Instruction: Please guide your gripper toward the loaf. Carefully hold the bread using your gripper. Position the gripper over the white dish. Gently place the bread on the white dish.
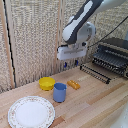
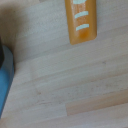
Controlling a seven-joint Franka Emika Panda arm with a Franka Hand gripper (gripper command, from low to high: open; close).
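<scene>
The loaf (image 1: 73, 84) is a small oblong orange-brown piece lying on the wooden table, to the exterior view's right of the blue cup (image 1: 60, 92). In the wrist view the loaf (image 2: 81, 20) shows with pale stripes on its top; my fingers are out of that picture. My gripper (image 1: 70, 64) hangs well above the table, over the area just behind the loaf, with its two dark-blue fingers apart and nothing between them. The white dish (image 1: 31, 112) lies flat at the front on the exterior view's left, with nothing on it.
A round yellow bowl (image 1: 47, 83) stands behind the blue cup, whose edge also shows in the wrist view (image 2: 4, 85). A dark toaster oven (image 1: 113, 56) with a wire rack stands at the exterior view's right. Woven screens back the table.
</scene>
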